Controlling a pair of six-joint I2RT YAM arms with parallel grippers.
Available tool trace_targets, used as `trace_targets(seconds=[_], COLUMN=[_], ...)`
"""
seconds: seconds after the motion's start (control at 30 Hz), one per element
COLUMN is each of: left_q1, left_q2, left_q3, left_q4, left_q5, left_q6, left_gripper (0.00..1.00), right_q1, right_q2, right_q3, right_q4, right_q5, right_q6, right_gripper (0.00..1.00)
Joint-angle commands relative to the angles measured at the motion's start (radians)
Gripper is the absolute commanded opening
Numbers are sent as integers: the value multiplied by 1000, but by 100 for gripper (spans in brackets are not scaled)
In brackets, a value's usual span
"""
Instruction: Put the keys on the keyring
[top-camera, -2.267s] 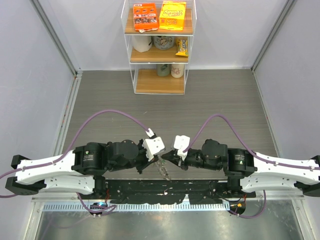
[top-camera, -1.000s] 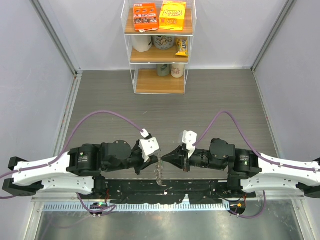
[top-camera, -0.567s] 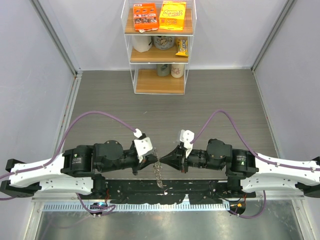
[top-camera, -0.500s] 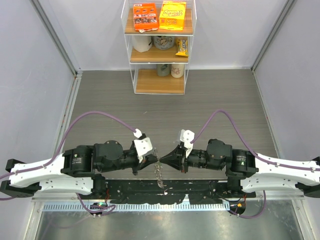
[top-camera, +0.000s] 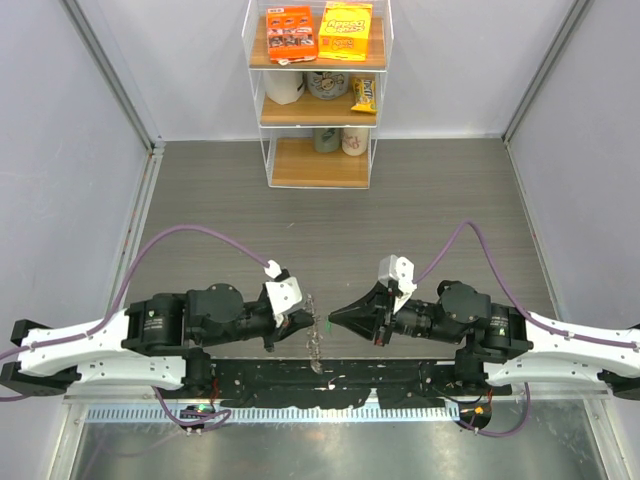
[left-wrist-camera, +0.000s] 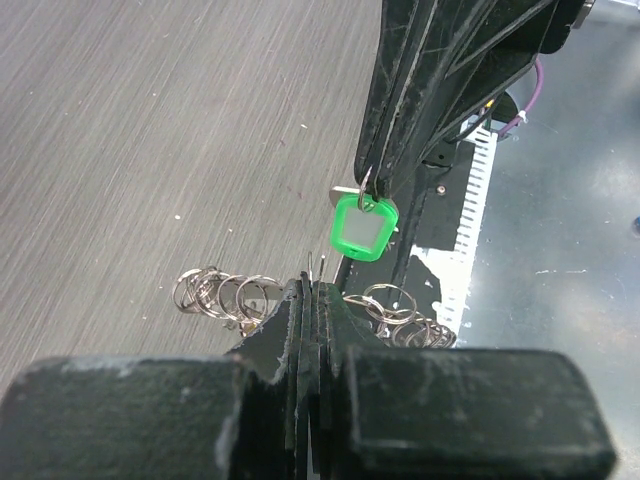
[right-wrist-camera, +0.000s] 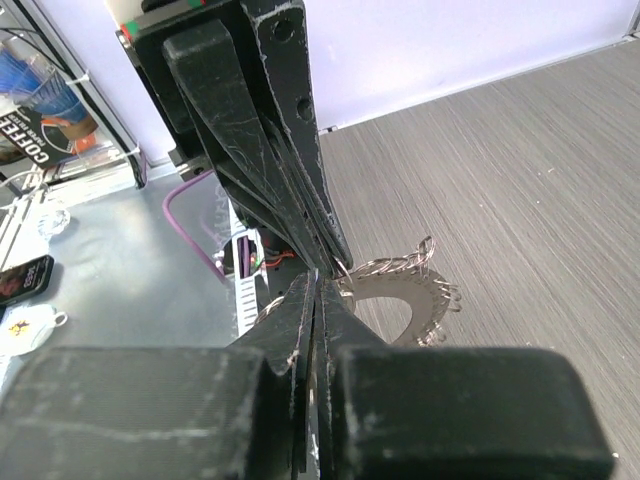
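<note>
Both arms are meeting nose to nose over the near edge of the bench (top-camera: 420, 210), and the keyring (top-camera: 316, 342) is hanging right between them. The left gripper (top-camera: 302, 319) is clamping it. From the left wrist view its fingers (left-wrist-camera: 295, 322) are pressing flat together with no gap. Loops of the keyring (left-wrist-camera: 213, 293) are fanning out on either side of the tips, one bunch to the left and another to the right.

The right gripper (top-camera: 334, 317) is pointing in at the keyring from the opposite side, its fingers (right-wrist-camera: 300, 322) also squeezing shut. They are gripping the green key (left-wrist-camera: 363, 227) by a small metal loop at its top. The key is dangling from that loop just beside the keyring, near the left gripper's tips but apart from them.

From above, the green key (top-camera: 327, 325) is showing only as a tiny green speck just beside the top of the keyring. In the right wrist view the keyring (right-wrist-camera: 435, 300) is spreading out as a spiky silvery wreath with a hollow centre, sitting just behind the two sets of tips. Whether the key's loop is touching the keyring's wire, I cannot tell.
</note>
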Motion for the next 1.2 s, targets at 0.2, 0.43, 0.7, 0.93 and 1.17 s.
trace_targets(seconds=[0.2,0.43,0.7,0.93,1.17], left_q1=[-3,-3,-3,-3,-5], left_q2=[-49,-55,-66,-83,-97], left_q3=[-15,-20,-21,-35,-41], left_q4=[139,153,167,188,196], left_q5=[-36,-22,-6,4,10], left_q6=[17,21,24,27,29], left_gripper=[0,0,0,0,0], right_q1=[3,3,3,4,3], right_q2=[-15,-9,9,29,29], right_q3=[-29,-33,-33,-40,-44], right_q4=[90,98,133,175,193], right_q5=[31,25,10,5,19], right_q6=[44,51,58,90,105], right_gripper=[6,6,5,6,6])
